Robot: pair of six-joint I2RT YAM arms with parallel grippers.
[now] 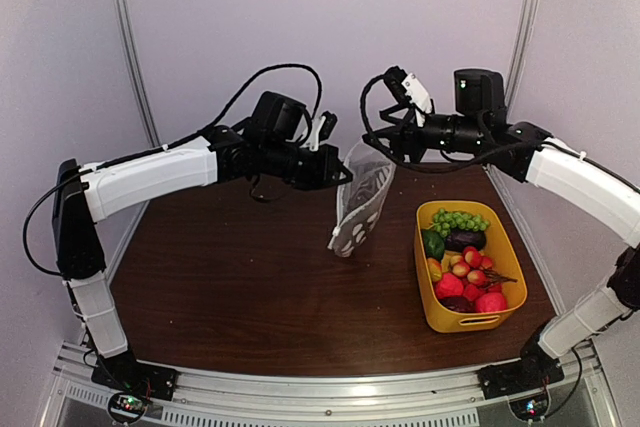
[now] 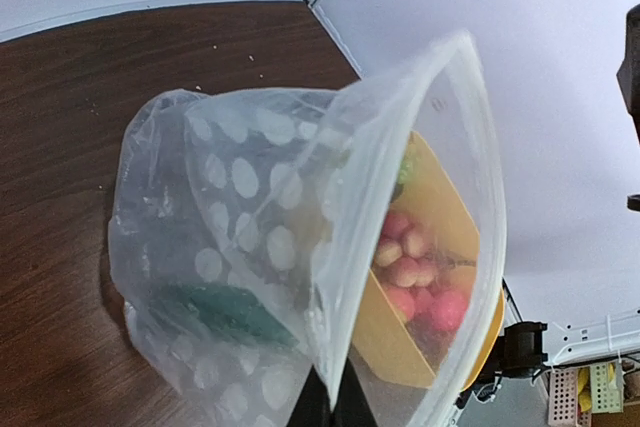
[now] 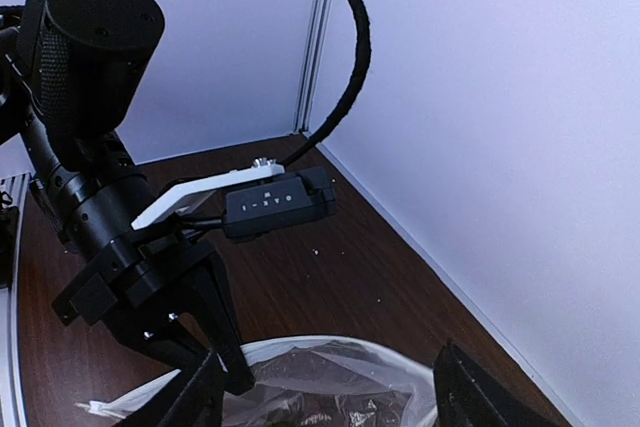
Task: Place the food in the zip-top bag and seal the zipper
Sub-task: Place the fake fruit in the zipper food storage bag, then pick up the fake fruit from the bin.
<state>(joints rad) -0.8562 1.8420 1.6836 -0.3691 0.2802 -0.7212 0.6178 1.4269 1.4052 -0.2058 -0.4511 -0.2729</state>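
Above mid-table the left gripper (image 1: 340, 175) is pinching the zip-top bag (image 1: 358, 209) by its rim, mouth up; the right gripper (image 3: 335, 387) is hovering wide beside it, nearer the food (image 1: 465, 272) sitting in the yellow tub (image 1: 470, 321).

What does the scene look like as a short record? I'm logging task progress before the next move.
zip-top bag: hanging from left gripper, mouth open
zipper: unsealed
left gripper: shut on the bag's rim
right gripper: open, fingers either side of the rim
food: piled in the yellow tub
yellow tub: right of the bag
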